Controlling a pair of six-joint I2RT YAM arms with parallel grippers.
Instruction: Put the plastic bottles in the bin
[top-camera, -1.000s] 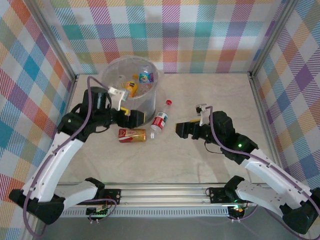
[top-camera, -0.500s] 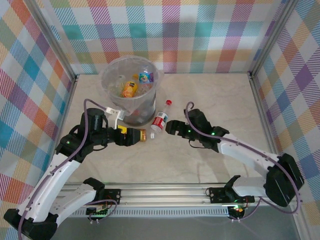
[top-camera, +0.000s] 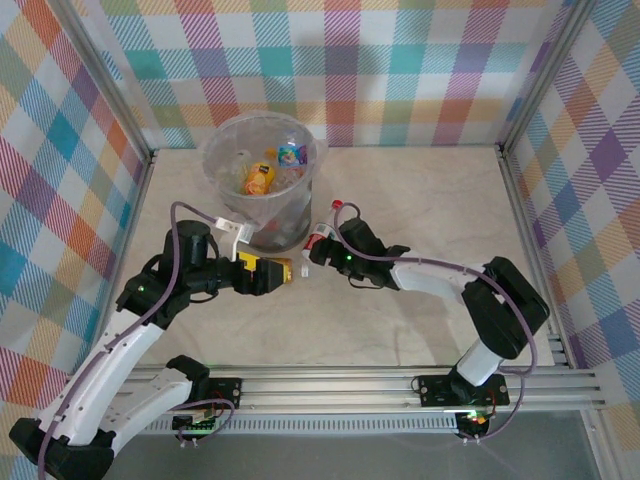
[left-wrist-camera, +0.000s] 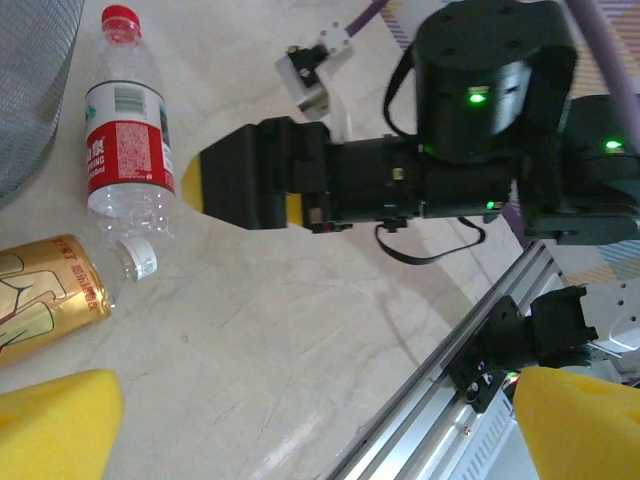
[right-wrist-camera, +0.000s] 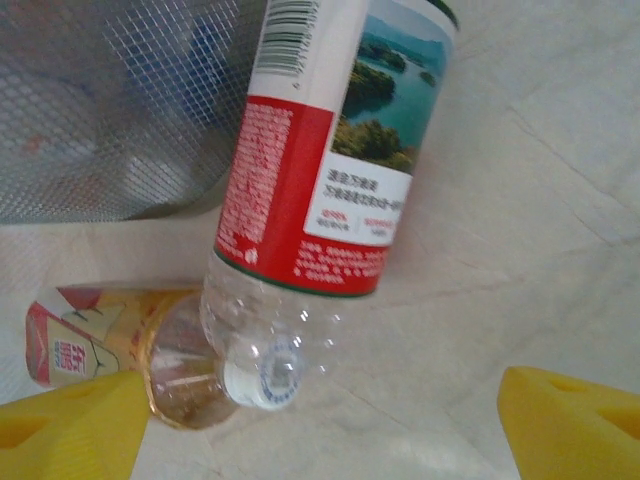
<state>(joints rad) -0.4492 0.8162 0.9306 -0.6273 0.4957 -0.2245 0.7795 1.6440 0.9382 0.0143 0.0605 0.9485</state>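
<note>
A clear bottle with a red label and a red cap lies on the table just right of the bin. The bin holds several bottles. My right gripper is open at this bottle's base. In the right wrist view the base lies just ahead of the gap between the yellow pads, untouched. An amber bottle with a white cap lies beside it. My left gripper hovers open over the amber bottle, which sits by its left pad.
The bin's mesh wall stands close behind both lying bottles. The aluminium rail runs along the near table edge. Chequered walls enclose the table on three sides. My right gripper shows close to the red-label bottle.
My right arm has reached left across the table up to the red-label bottle's base. The left gripper came down from the bin's side to the amber bottle, then held still.
</note>
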